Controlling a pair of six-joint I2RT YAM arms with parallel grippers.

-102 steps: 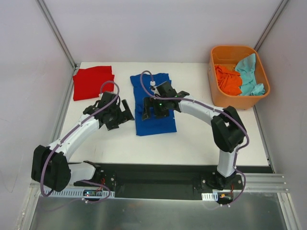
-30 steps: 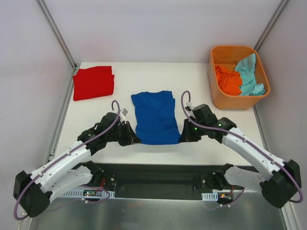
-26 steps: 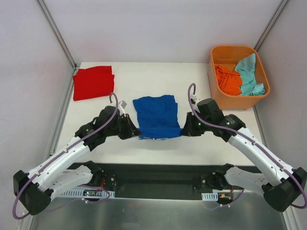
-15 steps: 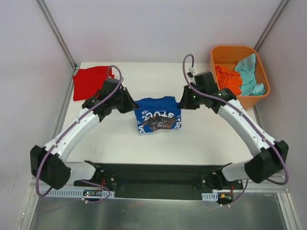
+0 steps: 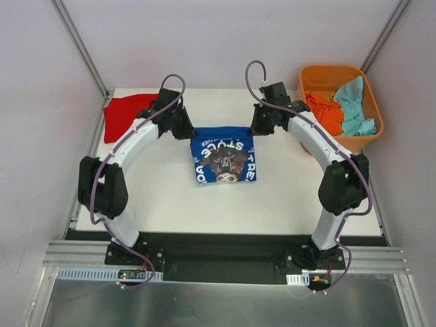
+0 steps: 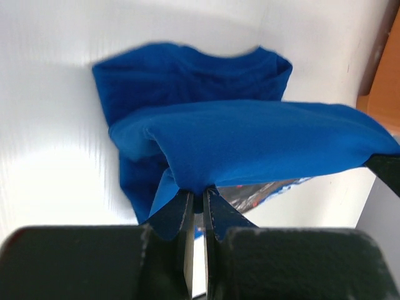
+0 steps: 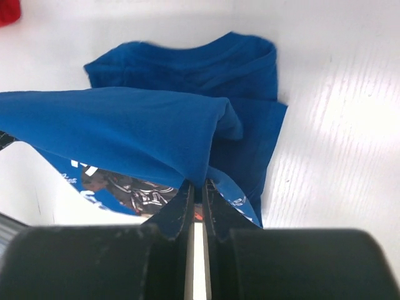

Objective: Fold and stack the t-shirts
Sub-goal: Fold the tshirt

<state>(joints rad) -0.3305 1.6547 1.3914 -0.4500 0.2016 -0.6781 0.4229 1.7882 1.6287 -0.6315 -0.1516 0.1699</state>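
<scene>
The royal-blue t-shirt (image 5: 224, 157) lies mid-table, its near part lifted and turned over so the white lettering print faces up. My left gripper (image 5: 189, 131) is shut on the shirt's left corner (image 6: 250, 134); its fingertips (image 6: 197, 190) pinch a fold of blue cloth. The right gripper (image 5: 253, 128) is shut on the right corner, and its own view shows the blue cloth (image 7: 125, 125) clamped at the tips (image 7: 198, 184). Between the two grippers the hem hangs taut above the flat lower layer. A folded red t-shirt (image 5: 126, 112) lies at the far left, partly behind my left arm.
An orange plastic tub (image 5: 327, 145) stands at the far right, holding a crumpled orange t-shirt (image 5: 323, 112) and a teal one (image 5: 354, 102). Both arms reach far out over the white table (image 5: 170, 204). Grey walls close in the back and sides.
Both grippers have carried the blue shirt's near hem up and away toward the far side, turning the printed face up. The arms are now stretched out further.
</scene>
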